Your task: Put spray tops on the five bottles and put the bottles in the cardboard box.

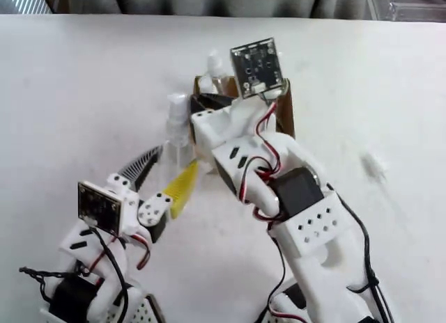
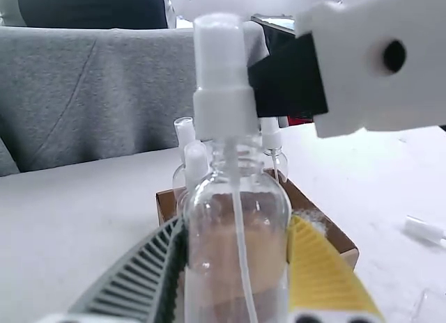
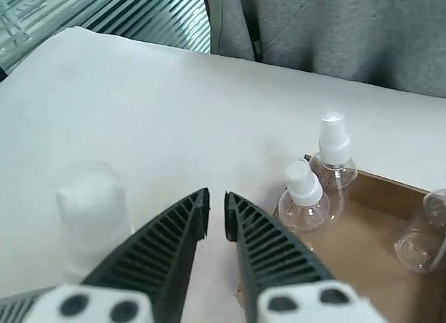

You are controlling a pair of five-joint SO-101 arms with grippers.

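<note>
A clear bottle (image 1: 177, 154) with a white spray top (image 1: 178, 111) stands upright just left of the cardboard box (image 1: 286, 108). My left gripper (image 1: 175, 161) is shut on it, its grey and yellow fingers pressing the bottle's (image 2: 237, 253) sides below the spray top (image 2: 221, 79). My right gripper (image 1: 208, 104) hovers beside that top at the box's left side. Its black fingers (image 3: 182, 229) are open by a narrow gap and hold nothing. Inside the box (image 3: 390, 181) stand two capped bottles (image 3: 333, 163) (image 3: 304, 198) and a third bottle (image 3: 421, 232) at the edge.
A small loose clear spray part (image 1: 374, 164) lies on the white table to the right of the box, also seen as (image 2: 425, 230). A grey cloth backdrop (image 2: 90, 93) runs along the table's far edge. Bare table stretches left of the held bottle.
</note>
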